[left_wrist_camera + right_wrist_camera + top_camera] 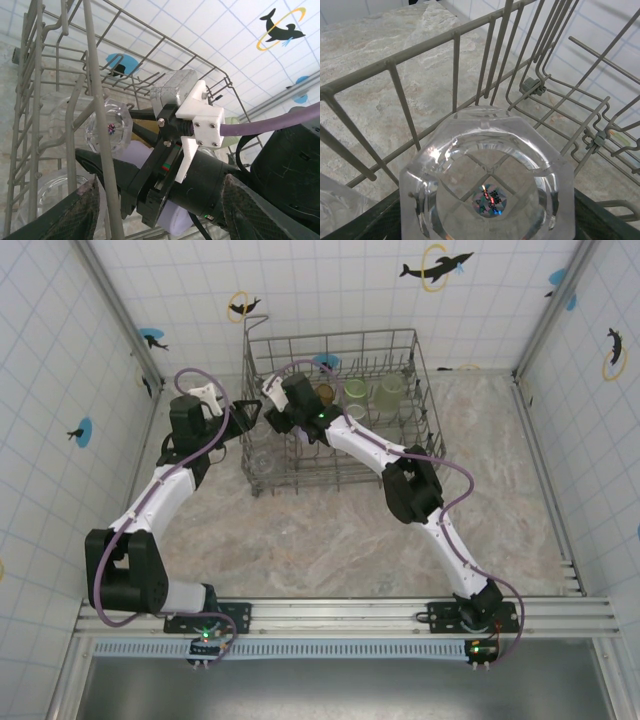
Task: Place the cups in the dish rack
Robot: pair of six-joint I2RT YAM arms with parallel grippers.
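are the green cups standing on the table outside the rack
No, both green cups sit inside the rack, at its far side.

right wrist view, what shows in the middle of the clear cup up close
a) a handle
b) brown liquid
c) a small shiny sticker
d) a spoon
c, a small shiny multicoloured sticker sits at the centre of the clear cup, with the wires of the dish rack and the table top behind it.
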